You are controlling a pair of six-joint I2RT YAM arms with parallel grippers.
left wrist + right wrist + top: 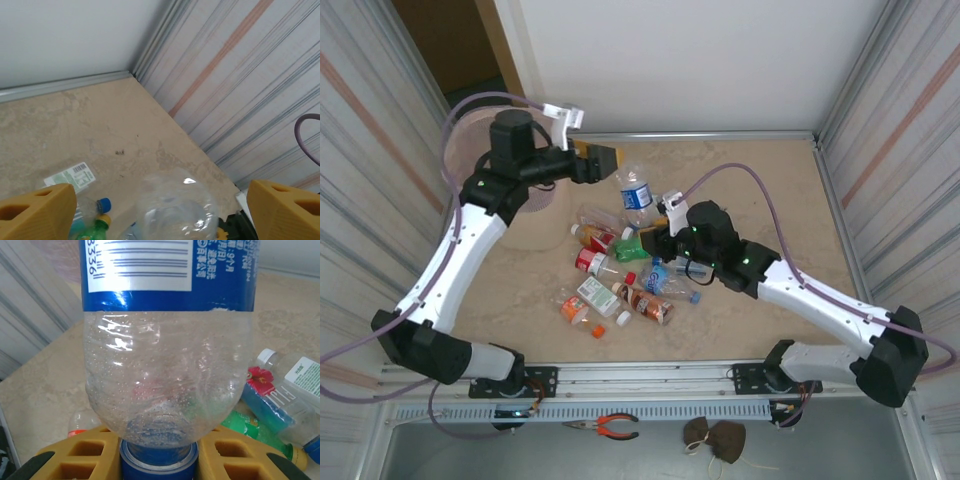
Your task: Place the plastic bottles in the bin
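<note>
My right gripper (657,233) (159,452) is shut on the blue cap of a clear bottle with a blue label (637,193) (167,340). The bottle is held above the table, slanting up and left. Its rounded base (175,205) points into the gap of my left gripper (605,160) (157,200). That gripper is open, and its yellow fingers (37,212) stand apart from the bottle on both sides. Several more plastic bottles (615,275) lie in a heap mid-table, among them a green one (630,248) (250,427). The pale pink bin (465,130) stands at the far left, partly behind my left arm.
Corrugated walls close in the table on the left and right, with a white wall (720,60) at the back. Orange-handled pliers (605,427) and a brown lump (715,437) lie on the near ledge below the arm bases. Bare tabletop (770,190) lies at the far right.
</note>
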